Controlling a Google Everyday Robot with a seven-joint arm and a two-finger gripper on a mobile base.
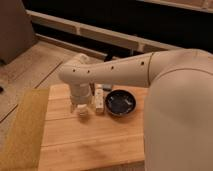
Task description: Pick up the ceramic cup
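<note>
My white arm reaches from the right across the wooden table (pixel 90 145). The gripper (pixel 81 106) points down at the table's back left part. Right beneath it shows a small pale cream round shape, the ceramic cup (pixel 83 114). The gripper covers most of the cup, and I cannot tell whether it is touching it. The cup stands left of a narrow white block (pixel 99 99).
A wide shallow black bowl (pixel 121 103) sits right of the white block. A yellowish strip (pixel 22 132) runs along the table's left side. My large white arm body fills the right of the view. A dark wall with rails lies behind.
</note>
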